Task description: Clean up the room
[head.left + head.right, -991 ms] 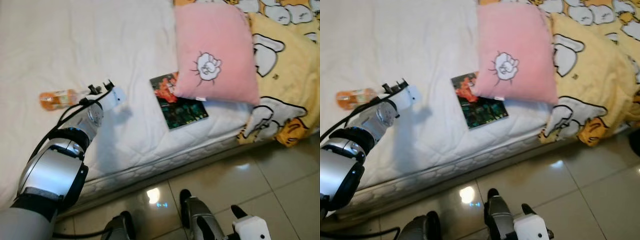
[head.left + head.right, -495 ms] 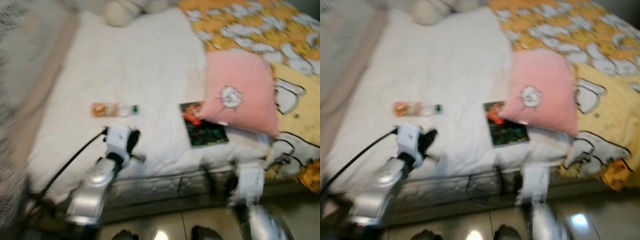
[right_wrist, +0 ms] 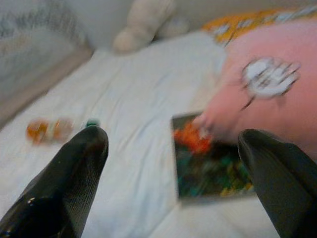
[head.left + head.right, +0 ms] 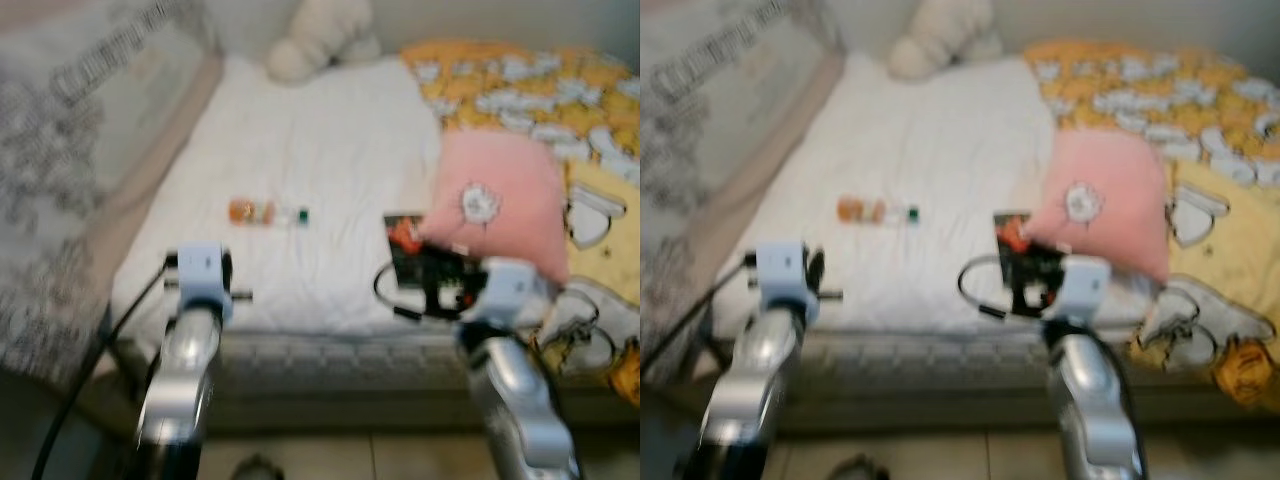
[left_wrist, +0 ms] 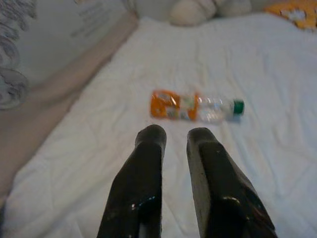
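Note:
An orange-labelled plastic bottle [image 4: 265,212] with a green cap lies on its side on the white bed sheet [image 4: 320,150]. My left gripper [image 5: 176,136] hovers over the sheet short of the bottle [image 5: 195,108], fingers close together with nothing between them. A colourful book [image 3: 210,163] lies flat near the mattress's front edge, one corner tucked under a pink pillow [image 4: 500,210]. My right gripper [image 3: 172,136] is raised in front of the book, fingers [image 3: 81,168] spread wide and empty. Both silver arms reach over the bed's front edge.
A yellow cartoon-print blanket [image 4: 600,200] covers the bed's right side. A pale plush toy [image 4: 310,45] sits at the far end. A grey patterned panel [image 4: 60,170] runs along the bed's left side. Tiled floor [image 4: 330,460] lies in front.
The camera has pulled back and lifted, showing the whole bed. My left gripper has drawn back from the bottle toward the mattress edge. My right arm has risen slightly and moved across to the book.

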Tool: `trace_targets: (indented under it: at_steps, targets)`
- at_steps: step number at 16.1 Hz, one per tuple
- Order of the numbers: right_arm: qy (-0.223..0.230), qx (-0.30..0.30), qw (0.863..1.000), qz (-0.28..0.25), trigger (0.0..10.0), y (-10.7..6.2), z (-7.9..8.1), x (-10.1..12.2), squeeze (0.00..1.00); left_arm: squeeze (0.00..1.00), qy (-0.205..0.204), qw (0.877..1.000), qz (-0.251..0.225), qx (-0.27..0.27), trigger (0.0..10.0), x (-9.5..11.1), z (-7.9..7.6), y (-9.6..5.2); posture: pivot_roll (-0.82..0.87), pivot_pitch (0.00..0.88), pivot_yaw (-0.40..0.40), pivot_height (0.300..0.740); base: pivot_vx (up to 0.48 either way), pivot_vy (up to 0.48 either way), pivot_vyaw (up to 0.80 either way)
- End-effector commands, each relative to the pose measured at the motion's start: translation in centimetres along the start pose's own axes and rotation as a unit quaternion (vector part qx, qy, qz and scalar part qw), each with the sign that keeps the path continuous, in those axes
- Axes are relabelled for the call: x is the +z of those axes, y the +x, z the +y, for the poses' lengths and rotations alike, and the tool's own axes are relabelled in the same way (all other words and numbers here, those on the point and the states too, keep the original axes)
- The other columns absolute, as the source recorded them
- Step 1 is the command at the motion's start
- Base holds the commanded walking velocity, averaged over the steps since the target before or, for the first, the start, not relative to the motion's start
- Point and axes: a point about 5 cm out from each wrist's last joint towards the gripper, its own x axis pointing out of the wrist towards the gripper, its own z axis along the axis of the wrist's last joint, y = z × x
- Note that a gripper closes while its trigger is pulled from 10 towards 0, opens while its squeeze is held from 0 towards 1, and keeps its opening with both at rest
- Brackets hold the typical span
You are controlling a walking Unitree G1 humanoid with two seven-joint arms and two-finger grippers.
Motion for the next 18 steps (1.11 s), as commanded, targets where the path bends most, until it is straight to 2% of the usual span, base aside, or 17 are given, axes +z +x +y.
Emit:
trace_targets:
  at_steps: [1, 3, 5, 7, 8, 9, 10, 11, 12, 13, 15, 16, 18]
  targets:
    - [-0.002, 0.005, 1.0, 0.004, 10.0, 0.3, 0.0, -0.2, 1.0, 1.0, 0.007, 1.0, -0.008, -0.004, 10.0, 0.4, -0.2, 0.4, 0.09, 0.0, 0.025, 0.74, 0.0, 0.0, 0.0]
    - [-0.012, 0.006, 1.0, 0.014, 10.0, 0.8, -0.1, -0.4, 1.0, 1.0, 0.003, 1.0, -0.006, -0.02, 10.0, 0.6, -1.1, 0.5, 0.09, 0.0, 0.018, 0.74, 0.0, -0.139, 0.36]
    - [-0.013, 0.008, 1.0, 0.014, 10.0, 1.1, -0.4, -0.4, 1.0, 1.0, 0.001, 1.0, -0.009, -0.02, 10.0, 0.7, -1.2, 0.7, 0.08, 0.0, 0.018, 0.74, 0.0, -0.476, 0.71]
    - [-0.038, 0.014, 0.999, 0.013, 10.0, 1.2, -0.2, -0.6, 1.0, 1.0, 0.002, 0.998, -0.013, -0.058, 10.0, 0.9, -2.0, 0.9, 0.08, 0.0, 0.02, 0.74, 0.0, -0.221, 0.67]
    - [-0.054, 0.005, 0.998, 0.017, 10.0, 1.3, -0.3, -0.8, 1.0, 0.0, 0.014, 0.998, -0.022, -0.061, 10.0, 1.1, -2.1, 0.7, 0.08, 0.0, 0.025, 0.74, 0.3, 0.0, 0.68]
    - [-0.059, 0.0, 0.998, 0.018, 10.0, 1.3, -0.4, -0.8, 0.0, 0.0, 0.024, 0.998, -0.018, -0.056, 10.0, 1.0, -2.2, 0.8, 0.07, 0.0, 0.028, 0.74, 0.0, 0.0, 0.0]
    - [-0.048, -0.014, 0.999, 0.012, 10.0, 1.0, -0.7, -0.8, 0.0, 0.0, 0.002, 0.999, -0.008, -0.053, 10.0, 0.6, -2.2, 0.5, 0.06, 0.0, 0.028, 0.74, 0.0, 0.0, 0.0]
    - [-0.022, -0.026, 0.999, 0.002, 10.0, 0.6, -1.1, -0.6, 1.0, 1.0, -0.005, 0.997, -0.003, -0.072, 10.0, 0.3, -2.5, 0.0, 0.06, 0.0, 0.021, 0.74, 0.0, 0.0, 0.0]
    - [-0.015, -0.029, 0.999, -0.011, 10.0, 0.2, -1.5, -0.4, 1.0, 1.0, 0.003, 0.996, 0.025, -0.086, 10.0, -0.7, -2.9, -0.2, 0.07, 0.0, 0.018, 0.74, 0.0, 0.0, 0.0]
    - [-0.03, -0.022, 0.999, -0.01, 10.0, 0.1, -1.4, -0.5, 1.0, 1.0, 0.0, 0.994, 0.032, -0.101, 10.0, -1.2, -3.3, -0.2, 0.06, 0.0, 0.017, 0.74, 0.0, 0.0, 0.0]
    - [-0.049, -0.037, 0.998, -0.008, 10.0, 0.2, -1.8, -0.7, 1.0, 1.0, 0.006, 0.992, 0.024, -0.124, 10.0, -1.0, -3.7, 0.0, 0.06, 0.0, 0.019, 0.74, 0.0, 0.0, 0.0]
    - [-0.047, -0.038, 0.998, -0.01, 10.0, 0.3, -1.8, -0.7, 1.0, 1.0, 0.017, 0.991, 0.013, -0.129, 10.0, -0.6, -3.6, 0.3, 0.06, 0.0, 0.018, 0.74, 0.0, 0.0, 0.0]
    - [-0.055, -0.029, 0.998, -0.012, 10.0, 0.4, -1.6, -0.7, 1.0, 1.0, 0.013, 0.991, 0.004, -0.13, 10.0, -0.3, -3.4, 0.5, 0.06, 0.0, 0.015, 0.74, 0.0, 0.0, 0.0]
